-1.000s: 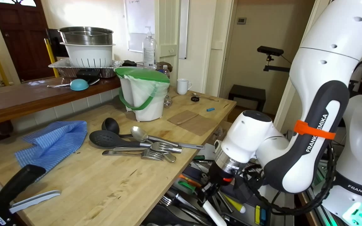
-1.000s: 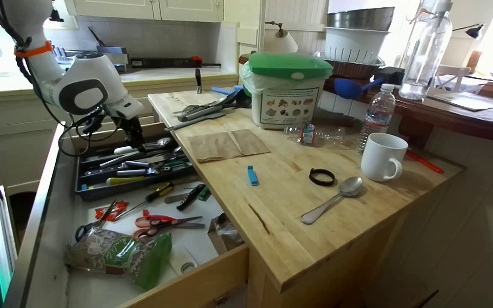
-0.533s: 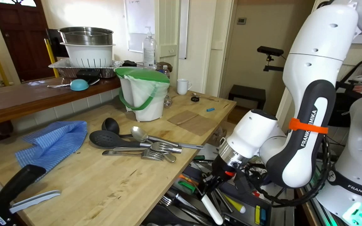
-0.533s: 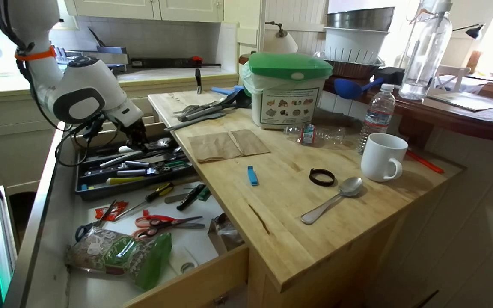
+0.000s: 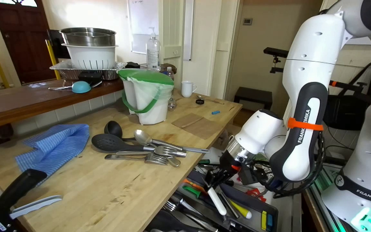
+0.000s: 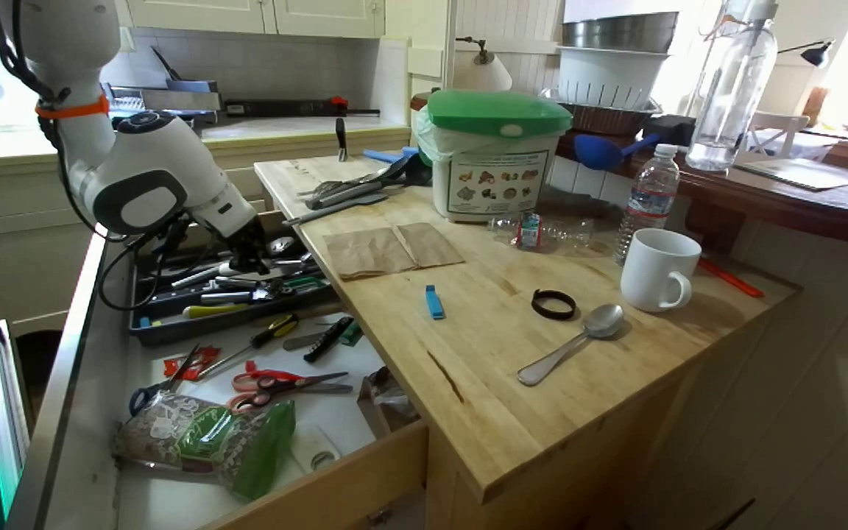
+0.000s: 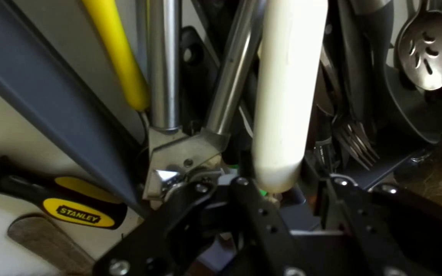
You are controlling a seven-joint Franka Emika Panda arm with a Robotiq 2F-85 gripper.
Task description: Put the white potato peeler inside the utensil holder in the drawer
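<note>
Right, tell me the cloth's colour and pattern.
The cloth is blue with thin paler stripes; it shows best in an exterior view.

– White potato peeler [image 5: 217, 202]?
– Slim pale handle, held tilted over the utensil holder [image 5: 255, 209], free end toward five o'clock in an exterior view.
– Drawer [image 6: 350, 486], in an exterior view?
– Open, pale wood; dark grey holder at its twelve o'clock end.
</note>
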